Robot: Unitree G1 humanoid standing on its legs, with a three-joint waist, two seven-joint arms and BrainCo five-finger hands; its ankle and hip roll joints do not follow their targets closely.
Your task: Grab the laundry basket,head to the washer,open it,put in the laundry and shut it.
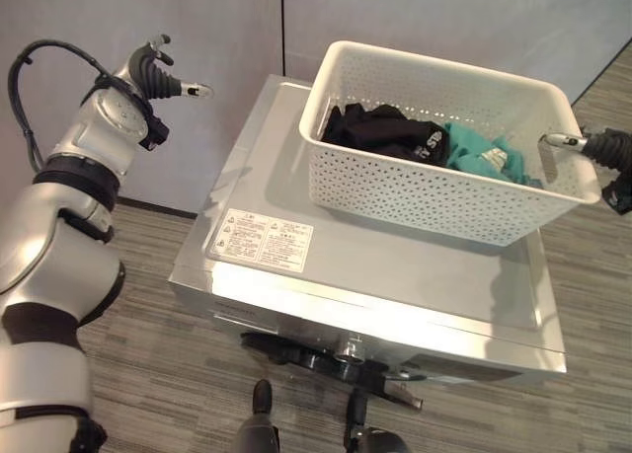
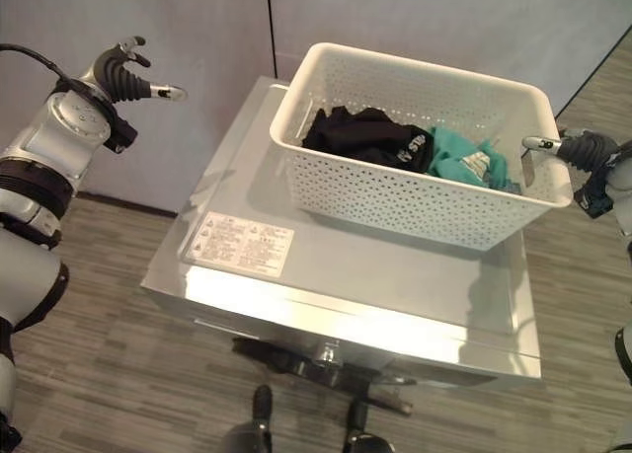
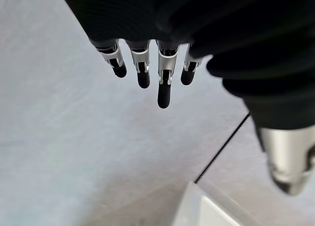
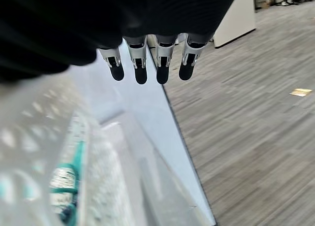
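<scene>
Laundry basket point(image 1: 449, 182) resting on the washer's top point(image 1: 395, 265), which serves as the surface — parked there, by the look of it, so that both hands are free for the door. The basket holds 2 items: a black garment point(image 1: 380, 132) and a teal garment point(image 1: 479, 155).

Left hand point(image 1: 158, 76): raised well clear of the basket, out to its left and in front of the grey wall point(image 1: 197, 29). In its wrist view the fingers point(image 3: 164, 90) hang loosely extended, thumb apart, nothing between them.

Right hand point(image 2: 568, 147): just beside the basket's near end rim, thumb reaching over the rim; whether it touches is hard to judge from the head views. Its fingers point(image 4: 140, 71) point straight, side by side, gripping nothing — seemingly a release posture.

The washer's dark door point(image 1: 316, 359) lies below and in front of both hands, apparently already ajar; opening it wider is judged the next step.
</scene>
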